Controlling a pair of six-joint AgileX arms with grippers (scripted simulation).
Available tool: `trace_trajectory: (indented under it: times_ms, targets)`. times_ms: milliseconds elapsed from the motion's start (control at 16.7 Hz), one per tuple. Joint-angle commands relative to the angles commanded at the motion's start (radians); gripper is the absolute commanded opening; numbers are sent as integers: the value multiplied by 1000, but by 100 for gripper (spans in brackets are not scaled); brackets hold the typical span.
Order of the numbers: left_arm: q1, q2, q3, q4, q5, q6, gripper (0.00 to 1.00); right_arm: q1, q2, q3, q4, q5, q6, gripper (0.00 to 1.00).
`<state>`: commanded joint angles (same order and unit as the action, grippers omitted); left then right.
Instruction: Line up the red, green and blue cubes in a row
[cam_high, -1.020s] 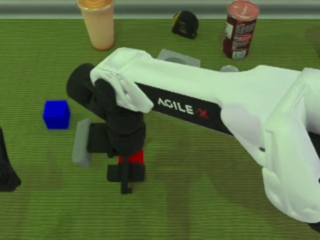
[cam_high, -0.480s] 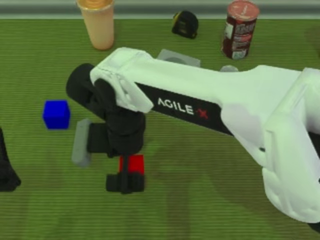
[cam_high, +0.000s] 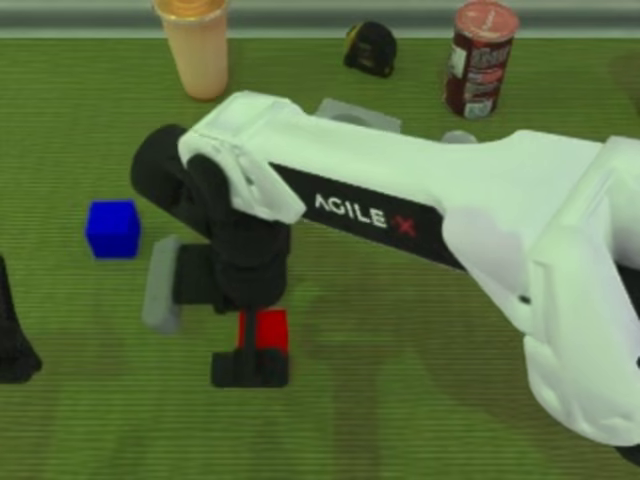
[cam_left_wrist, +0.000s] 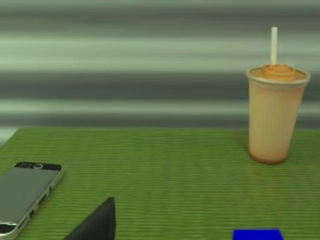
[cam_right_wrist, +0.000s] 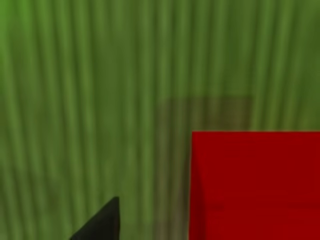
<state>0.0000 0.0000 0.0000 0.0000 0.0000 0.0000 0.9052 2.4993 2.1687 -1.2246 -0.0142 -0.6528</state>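
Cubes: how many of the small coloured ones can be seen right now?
2. The blue cube sits toward the table's left side. The red cube lies near the middle, at the right pincer. A green one is not visible; the right arm may hide it.

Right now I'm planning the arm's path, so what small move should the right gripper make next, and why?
Probably lift straight up: the right gripper appears empty beside the red cube low over the green mat, and the blue cube sits apart toward the left.
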Motion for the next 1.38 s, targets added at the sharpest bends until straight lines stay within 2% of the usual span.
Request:
trace_trajectory:
  times_ms: [420, 780, 1080, 1380]
  targets:
    - [0, 0, 0, 0, 0, 0, 100, 5, 9, 255, -247, -1, -4, 100]
    - [0, 0, 0, 0, 0, 0, 100, 1, 5, 275, -266, 0, -4, 100]
    - [-35, 133, 130, -91, 0, 16, 100, -62, -147, 144, -160, -11, 33, 100]
    - [-119, 497, 445, -299, 3, 54, 100, -230, -558, -217, 95, -33, 141, 100]
